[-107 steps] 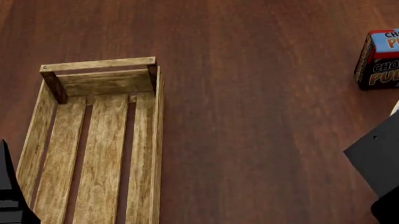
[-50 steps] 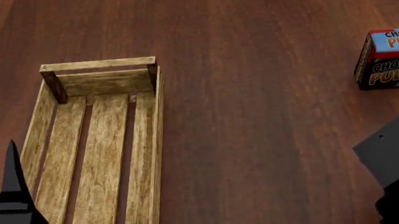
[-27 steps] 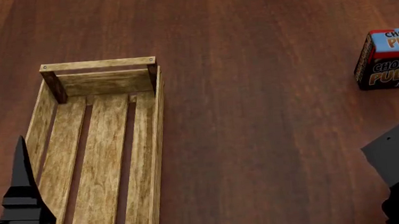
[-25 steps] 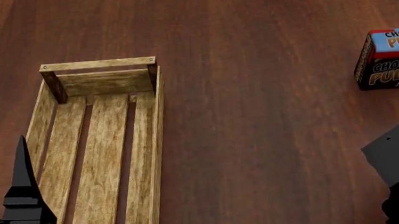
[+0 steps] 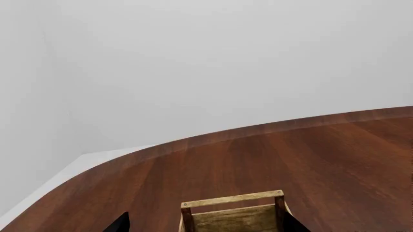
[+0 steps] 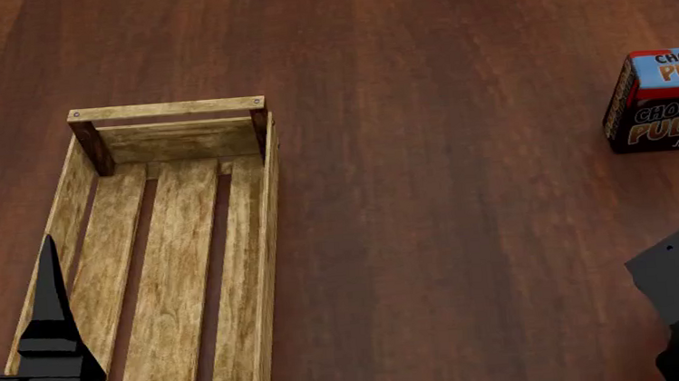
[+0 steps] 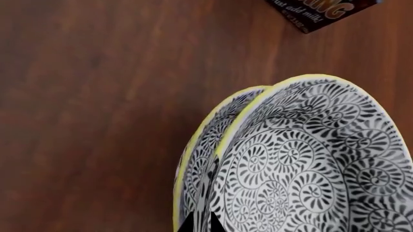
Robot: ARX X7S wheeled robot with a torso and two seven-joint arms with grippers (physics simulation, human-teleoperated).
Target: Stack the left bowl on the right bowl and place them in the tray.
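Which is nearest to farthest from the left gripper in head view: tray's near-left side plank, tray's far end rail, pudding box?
1. Near-left side plank of the tray: right by the left gripper.
2. Far end rail: up the tray, farther forward.
3. Pudding box: across the table, far right.

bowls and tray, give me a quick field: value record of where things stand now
bowls: two patterned bowls with yellow rims, one nested in the other, close in the right wrist view
tray: light-wood tray on the dark wood table, nothing inside
bowls in tray: no
pudding box: blue chocolate pudding box at the table's right side, apart from the tray
left gripper: one dark finger shows over the tray's left side, holding nothing visible
right gripper: fingers barely in frame at the bowls' rims; grip cannot be told
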